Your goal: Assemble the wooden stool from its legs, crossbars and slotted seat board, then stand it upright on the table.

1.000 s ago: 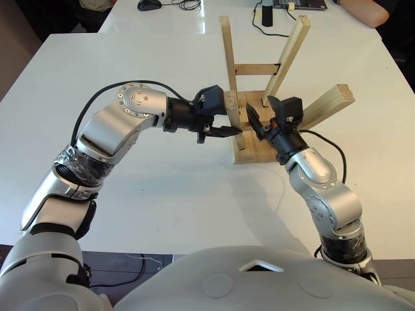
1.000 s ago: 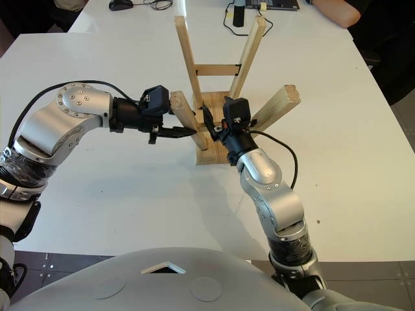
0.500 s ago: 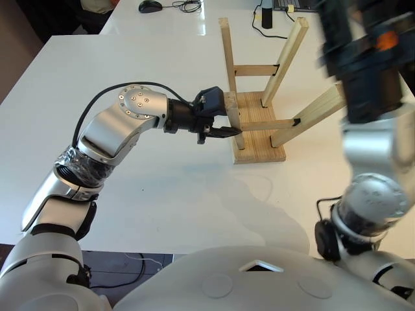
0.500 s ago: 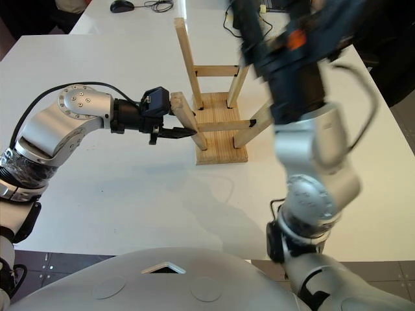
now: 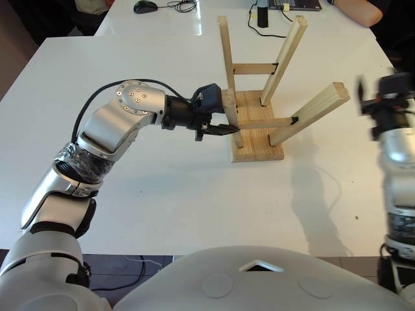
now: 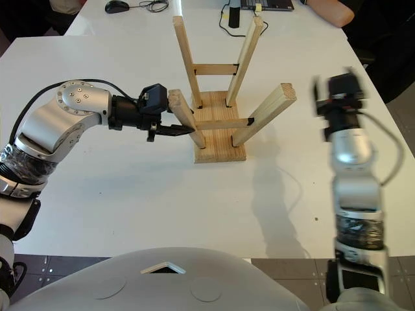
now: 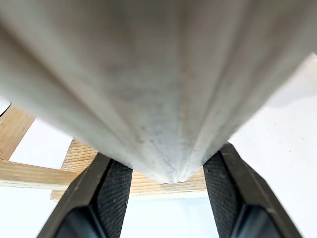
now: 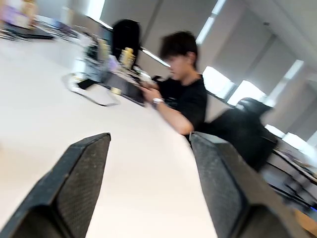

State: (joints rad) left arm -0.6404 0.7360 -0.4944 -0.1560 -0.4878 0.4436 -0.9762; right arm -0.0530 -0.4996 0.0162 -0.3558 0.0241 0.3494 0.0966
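The wooden stool lies upside down on the white table, its slotted seat board (image 5: 258, 148) flat and its legs pointing up. Two back legs (image 5: 226, 48) stand joined by a crossbar (image 5: 254, 69). The near right leg (image 5: 310, 113) leans outward, and a second crossbar (image 5: 266, 123) links it to the near left leg (image 5: 231, 113). My left gripper (image 5: 224, 129) is shut on that near left leg (image 7: 158, 84), with fingers (image 7: 113, 191) on both sides. My right gripper (image 8: 148, 188) is open and holds nothing, raised at the table's right side (image 5: 388, 91), well apart from the stool.
A mouse (image 5: 145, 6), cables and a black device (image 5: 262, 13) lie on the neighbouring table behind the stool. The table's right edge (image 5: 392, 58) runs close to my right arm. Bare white tabletop stretches in front of the stool.
My right arm let go at the stool, swung up and away, and now hangs at the right side. The left gripper has stayed on the near left leg.
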